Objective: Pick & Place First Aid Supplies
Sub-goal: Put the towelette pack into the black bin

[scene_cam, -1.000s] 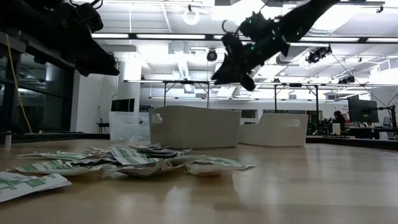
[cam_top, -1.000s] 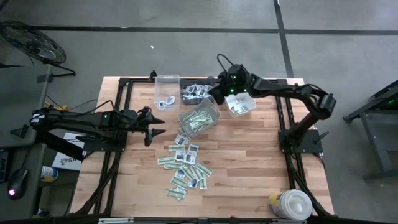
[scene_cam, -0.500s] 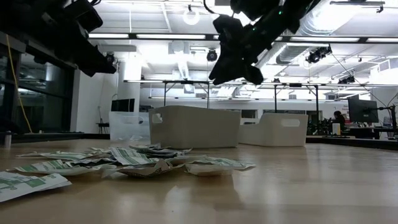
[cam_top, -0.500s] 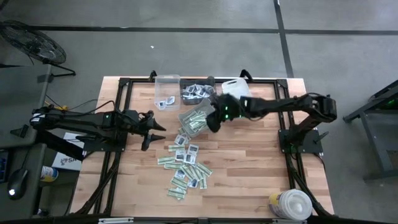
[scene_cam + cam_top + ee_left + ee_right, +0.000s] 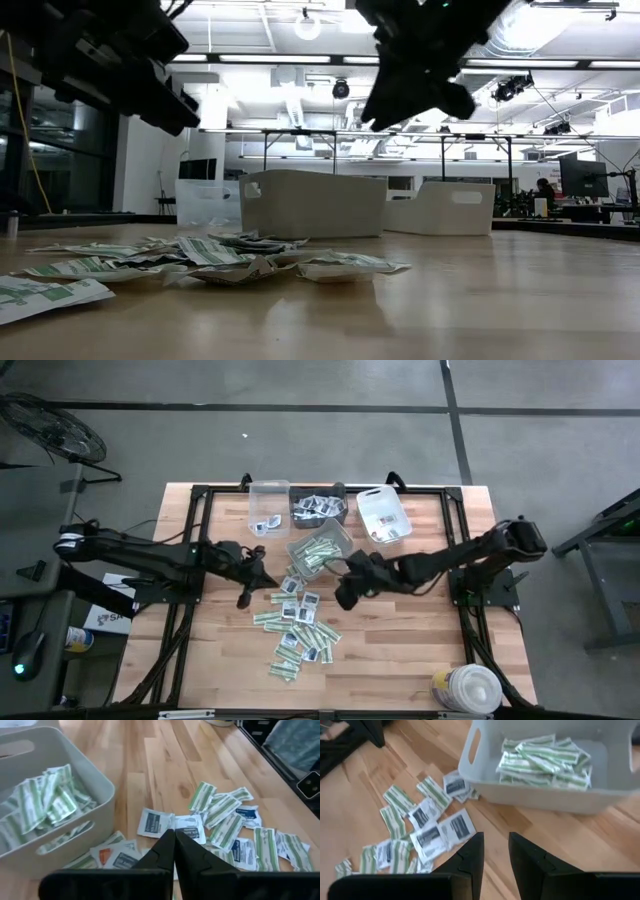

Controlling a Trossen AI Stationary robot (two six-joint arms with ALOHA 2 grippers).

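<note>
I am a robot with two dark arms over a wooden surface (image 5: 400,650), seen from above. My left arm reaches in from nine o'clock, stretched nearly flat and angled slightly toward five o'clock. My left fingers (image 5: 246,594) hang well above the surface at the nine o'clock edge of the scattered packets (image 5: 297,622). In my left wrist view the left fingers (image 5: 174,854) are clenched, their tips pressed together with nothing between them, pointing down at a white packet with blue print (image 5: 152,822) and its neighbours.

My right arm comes in from three o'clock, folded at the elbow near the table frame, its forearm running low toward nine o'clock. My right fingers (image 5: 343,597) hover off the surface at the three o'clock side of the heap, just past the six o'clock side of the grey bin (image 5: 320,551). In my right wrist view the right fingers (image 5: 495,853) stand a little apart, released, empty, with bare wood showing in the gap.

The packets, green-striped strips and squarish white ones, lie loose in a band from the centre toward six o'clock. More green strips fill the grey bin (image 5: 540,760). At twelve o'clock sit a clear bin (image 5: 268,508), a dark bin (image 5: 318,510) and a white bin (image 5: 383,515). A round white tub (image 5: 468,688) stands at the five o'clock corner.
</note>
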